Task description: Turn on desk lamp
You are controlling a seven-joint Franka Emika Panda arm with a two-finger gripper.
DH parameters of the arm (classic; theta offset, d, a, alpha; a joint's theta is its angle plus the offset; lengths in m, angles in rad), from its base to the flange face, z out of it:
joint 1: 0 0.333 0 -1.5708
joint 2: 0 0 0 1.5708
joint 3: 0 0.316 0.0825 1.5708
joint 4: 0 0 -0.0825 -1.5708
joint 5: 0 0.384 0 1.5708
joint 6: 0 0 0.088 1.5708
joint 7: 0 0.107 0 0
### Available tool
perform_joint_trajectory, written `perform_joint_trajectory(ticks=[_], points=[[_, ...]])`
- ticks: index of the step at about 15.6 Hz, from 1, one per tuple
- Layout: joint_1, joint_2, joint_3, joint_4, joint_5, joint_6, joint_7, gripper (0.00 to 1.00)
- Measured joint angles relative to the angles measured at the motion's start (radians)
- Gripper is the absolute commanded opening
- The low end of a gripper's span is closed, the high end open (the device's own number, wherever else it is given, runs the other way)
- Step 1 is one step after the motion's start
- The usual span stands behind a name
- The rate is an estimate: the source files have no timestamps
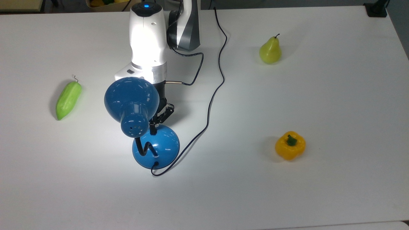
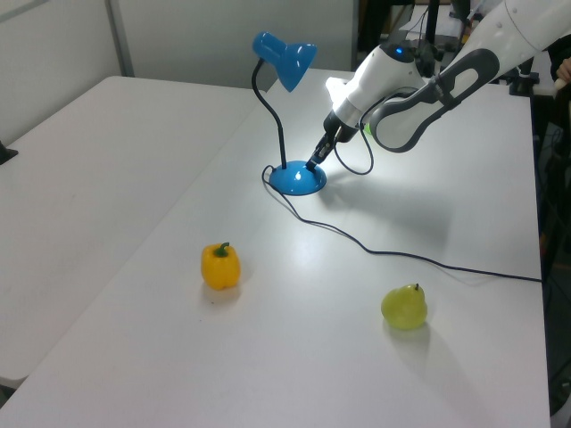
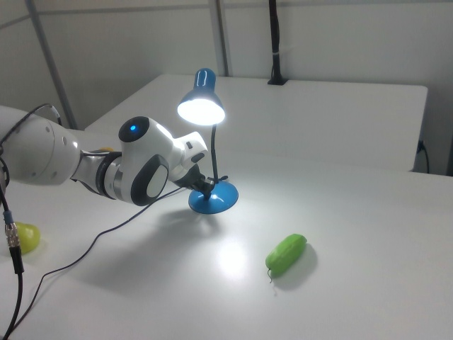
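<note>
Desk lamp (image 3: pixel 205 106) lit — bright pool on table (image 3: pixel 340 212), end effector (image 3: pixel 206 185) at its base, green vegetable (image 3: pixel 287 254) nearby

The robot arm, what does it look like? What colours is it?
The robot arm is fat, round and shiny white, with dark grey parts at its bends and a small blue light glowing on it. A silver ring sits near its end, a thin black cable loops out, and its tool is small and black.
</note>
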Motion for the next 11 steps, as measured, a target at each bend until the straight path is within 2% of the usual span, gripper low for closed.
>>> perform_joint_trajectory(ticks=[8,11], points=[[0.000,0.006,0.000,0.013,-0.002,0.000,0.000,0.00],[0.000,-0.027,0.000,0.005,-0.002,-0.019,0.000,0.00]])
